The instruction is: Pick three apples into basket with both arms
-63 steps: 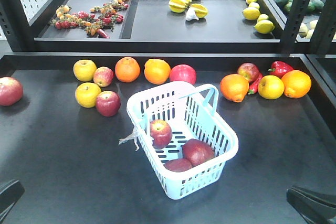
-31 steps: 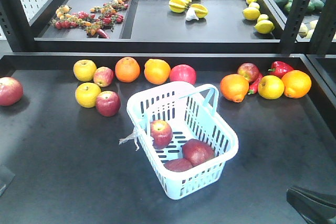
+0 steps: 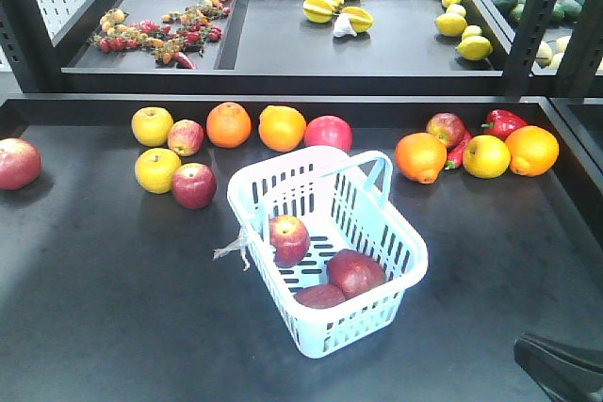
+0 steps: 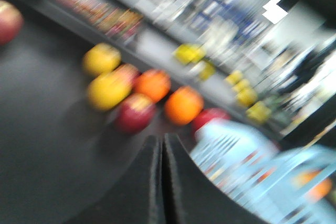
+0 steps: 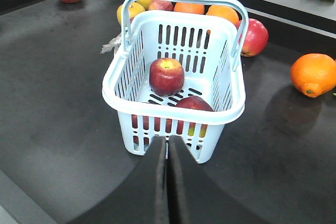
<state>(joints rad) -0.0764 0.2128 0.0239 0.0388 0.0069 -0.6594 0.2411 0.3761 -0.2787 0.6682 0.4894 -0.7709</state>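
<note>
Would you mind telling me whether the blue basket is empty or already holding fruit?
Holding fruit: three red apples sit inside the basket, one near its back wall and two toward the front.

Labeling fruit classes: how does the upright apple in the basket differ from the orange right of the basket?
The upright apple is dark red with its stem dimple facing up; the orange is bright orange with a small nub at one end. The apple sits inside the basket; the orange lies on the black table. The orange looks larger. Both are round.
</note>
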